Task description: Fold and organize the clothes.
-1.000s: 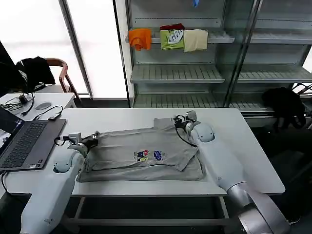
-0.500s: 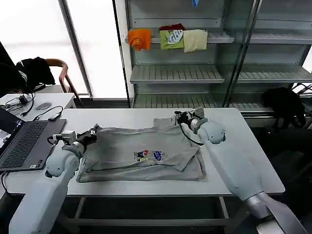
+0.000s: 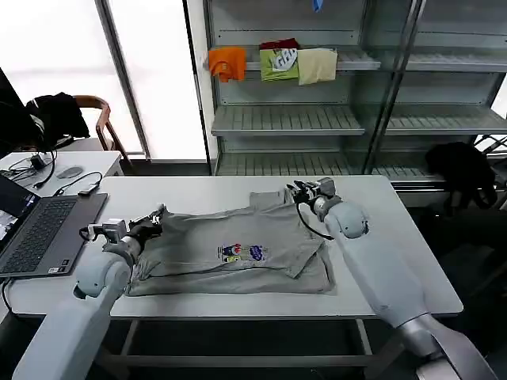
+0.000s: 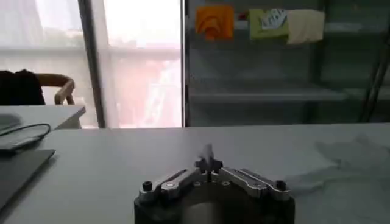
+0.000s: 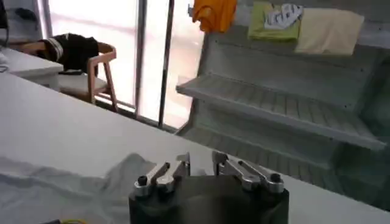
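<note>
The light grey shirt (image 3: 238, 237) lies partly folded across the white table (image 3: 396, 245), chest print (image 3: 242, 253) facing up. My left gripper (image 3: 153, 219) is raised at the shirt's left edge. In the left wrist view the left gripper (image 4: 209, 163) is shut with a wisp of grey fabric pinched between its tips, and more of the shirt (image 4: 347, 161) lies beyond. My right gripper (image 3: 300, 190) hovers at the shirt's far right corner. The right wrist view shows the right gripper (image 5: 201, 161) open with nothing between the fingers, the shirt (image 5: 67, 182) beside it.
An open laptop (image 3: 36, 233) with cables sits at the table's left end. Orange, green and cream garments (image 3: 277, 62) lie on the shelf unit behind. A chair with black cloth (image 3: 55, 115) stands far left, and a black bag (image 3: 463, 170) is at the right.
The right gripper has shifted a little to the right, off the shirt's far corner, and its arm has swung outward. The left gripper has risen at the shirt's left edge.
</note>
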Controlling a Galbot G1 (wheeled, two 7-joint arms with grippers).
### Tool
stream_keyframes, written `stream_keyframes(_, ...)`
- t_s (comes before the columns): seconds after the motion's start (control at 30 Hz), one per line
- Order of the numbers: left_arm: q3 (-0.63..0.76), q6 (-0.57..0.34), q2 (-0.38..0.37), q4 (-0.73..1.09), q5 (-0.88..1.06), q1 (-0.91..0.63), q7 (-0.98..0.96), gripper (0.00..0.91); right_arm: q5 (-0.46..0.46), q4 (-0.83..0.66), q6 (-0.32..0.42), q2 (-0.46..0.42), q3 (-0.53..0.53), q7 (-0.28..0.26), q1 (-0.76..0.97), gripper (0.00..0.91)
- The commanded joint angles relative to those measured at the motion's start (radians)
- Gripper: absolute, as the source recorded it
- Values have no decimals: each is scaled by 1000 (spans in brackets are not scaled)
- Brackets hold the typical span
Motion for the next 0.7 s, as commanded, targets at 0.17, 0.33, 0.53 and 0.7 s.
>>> stream_keyframes(0.17, 7, -3, -2, -12, 9, 7, 1, 20, -113, -343, 116, 134, 33, 5, 50, 907)
stream_keyframes(0.33, 11, -4, -4, -14, 8, 6, 5, 20, -119, -373, 118, 147, 31, 1, 44, 907)
stream_keyframes(0.53, 15, -4, -12, -16, 14, 7, 5, 20, -123, -346, 129, 146, 28, 2, 33, 856)
stream_keyframes(0.7, 14, -4, -11, -21, 13, 9, 5, 20, -106, -314, 122, 148, 28, 4, 41, 856)
